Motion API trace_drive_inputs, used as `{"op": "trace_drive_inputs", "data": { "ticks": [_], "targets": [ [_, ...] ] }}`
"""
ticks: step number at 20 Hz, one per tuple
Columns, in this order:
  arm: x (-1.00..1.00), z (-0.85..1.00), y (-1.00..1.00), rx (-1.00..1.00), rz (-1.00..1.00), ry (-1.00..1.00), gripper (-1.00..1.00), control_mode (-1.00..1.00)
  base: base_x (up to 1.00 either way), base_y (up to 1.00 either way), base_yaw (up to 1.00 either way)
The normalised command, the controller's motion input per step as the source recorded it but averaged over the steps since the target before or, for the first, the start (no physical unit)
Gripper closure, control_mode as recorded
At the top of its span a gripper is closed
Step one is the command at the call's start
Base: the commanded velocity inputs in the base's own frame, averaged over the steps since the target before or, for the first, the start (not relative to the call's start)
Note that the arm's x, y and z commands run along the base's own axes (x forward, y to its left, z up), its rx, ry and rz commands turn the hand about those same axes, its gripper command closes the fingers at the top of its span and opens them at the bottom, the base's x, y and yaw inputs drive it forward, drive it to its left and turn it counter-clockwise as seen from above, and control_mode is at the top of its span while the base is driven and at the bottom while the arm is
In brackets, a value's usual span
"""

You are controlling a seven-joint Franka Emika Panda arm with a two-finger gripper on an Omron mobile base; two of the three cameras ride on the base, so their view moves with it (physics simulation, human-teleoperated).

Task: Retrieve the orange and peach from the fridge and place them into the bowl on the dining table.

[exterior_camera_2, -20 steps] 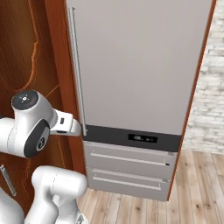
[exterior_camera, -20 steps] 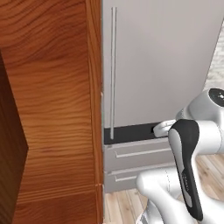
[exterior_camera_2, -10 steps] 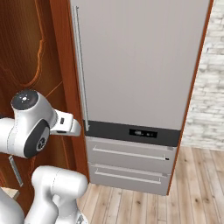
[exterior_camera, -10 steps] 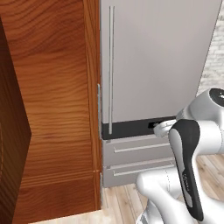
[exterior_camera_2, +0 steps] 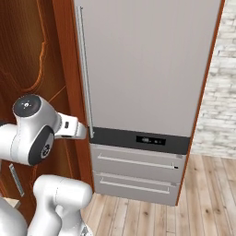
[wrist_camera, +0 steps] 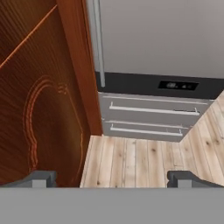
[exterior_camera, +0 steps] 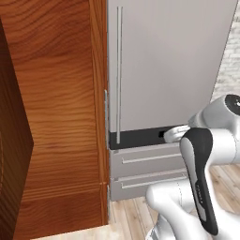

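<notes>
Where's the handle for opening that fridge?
The long vertical bar handle runs down the left edge of the fridge door, beside the red-brown wooden cabinet, ending near the lower edge of the black control strip over the two grey drawers.

Closed grey fridge (exterior_camera_2: pixel 143 64), long bar handle (exterior_camera_2: pixel 85 69), two drawers (exterior_camera_2: pixel 136 173) below, wooden cabinet (exterior_camera_2: pixel 32 50) beside, possibly touching

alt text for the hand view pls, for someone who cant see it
A closed light grey fridge with a long vertical bar handle, a dark control strip and two grey drawers below stands ahead on a pale wood plank floor. A red-brown wooden cabinet stands to its left. The tool is open, its two dark tips wide apart at the bottom, holding nothing.
</notes>
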Motion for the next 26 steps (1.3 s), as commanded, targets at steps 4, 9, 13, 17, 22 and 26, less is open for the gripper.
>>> {"op": "trace_drive_inputs", "data": {
  "ticks": [4, 9, 13, 17, 22, 26],
  "targets": [
    [0.35, 0.04, 0.16, 0.0, 0.03, -0.18, -1.0, -1.0, 0.0, 0.0, 0.0],
    [0.29, 0.13, 0.15, -0.01, 0.06, -0.2, -1.0, -1.0, 0.0, 0.0, 0.0],
    [0.31, 0.16, 0.09, -0.01, 0.0, -0.05, -1.0, -1.0, 0.0, 0.0, 0.0],
    [0.43, 0.16, 0.04, 0.0, 0.0, 0.0, -1.0, -1.0, 0.0, 0.0, 0.0],
    [0.61, 0.13, 0.0, 0.0, 0.0, 0.03, -1.0, -1.0, 0.0, 0.0, 0.0],
    [0.67, 0.0, 0.08, 0.0, 0.03, 0.04, -1.0, -1.0, 0.0, 0.0, 0.0]
  ]
}}
